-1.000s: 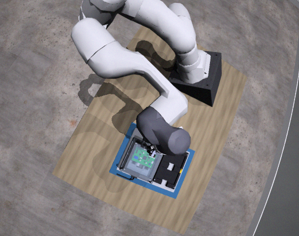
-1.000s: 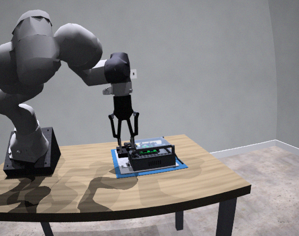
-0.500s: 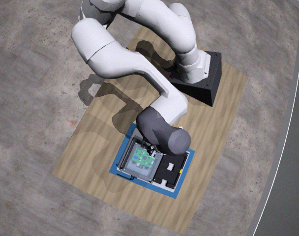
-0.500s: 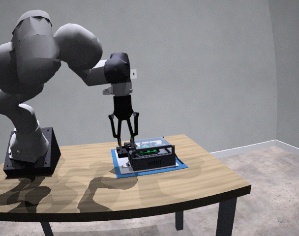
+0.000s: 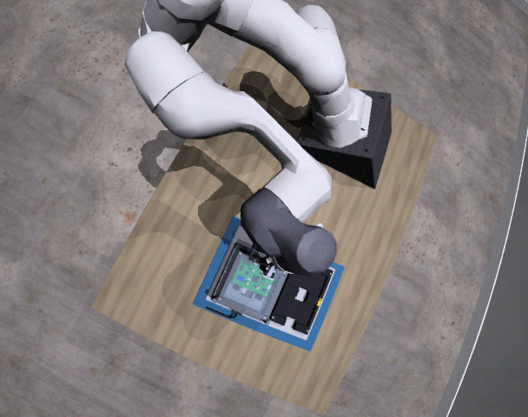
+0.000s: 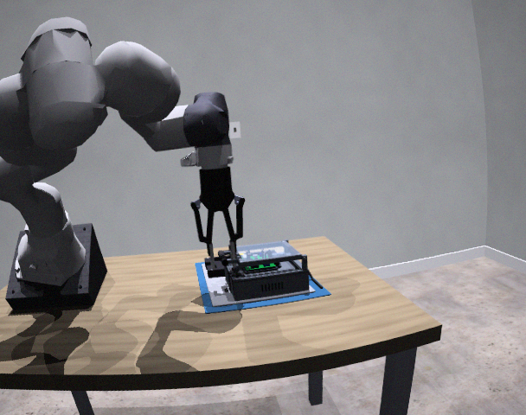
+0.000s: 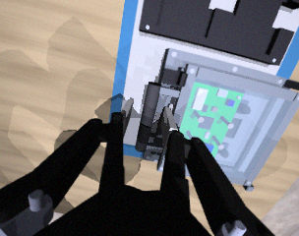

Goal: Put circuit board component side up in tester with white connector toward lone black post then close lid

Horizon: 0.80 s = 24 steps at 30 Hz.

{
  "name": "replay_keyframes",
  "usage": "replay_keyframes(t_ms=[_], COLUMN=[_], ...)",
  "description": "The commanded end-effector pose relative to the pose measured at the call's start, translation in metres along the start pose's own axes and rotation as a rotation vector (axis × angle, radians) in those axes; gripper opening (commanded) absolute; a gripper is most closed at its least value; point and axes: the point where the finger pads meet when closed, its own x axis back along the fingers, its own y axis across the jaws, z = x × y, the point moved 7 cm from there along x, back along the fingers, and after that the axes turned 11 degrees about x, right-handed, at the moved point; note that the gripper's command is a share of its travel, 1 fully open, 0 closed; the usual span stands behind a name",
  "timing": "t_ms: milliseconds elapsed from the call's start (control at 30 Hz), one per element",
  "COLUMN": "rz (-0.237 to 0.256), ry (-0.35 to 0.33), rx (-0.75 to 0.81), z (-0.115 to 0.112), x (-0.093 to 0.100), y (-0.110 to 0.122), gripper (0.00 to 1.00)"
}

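The green circuit board lies in the tester, component side up, under the clear lid. The lid is down roughly level over it; whether it is latched cannot be told. The board's white connector is at the corner nearest the tray side and the gripper side. Pins, holes and the lone black post cannot be made out. My gripper is partly open, its fingers apart on either side of a dark bar at the tester's edge, holding nothing.
The black tray with white blocks sits beside the tester, without the board. Both are on a blue-edged mat. A black handle sticks out on the tester's side away from the arm.
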Motion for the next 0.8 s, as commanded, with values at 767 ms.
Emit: replay_keyframes(t_ms=[767], rz=[-0.003], ry=[0.003], rx=[0.0], z=[0.0], x=[0.026], y=[0.001], gripper=[0.3])
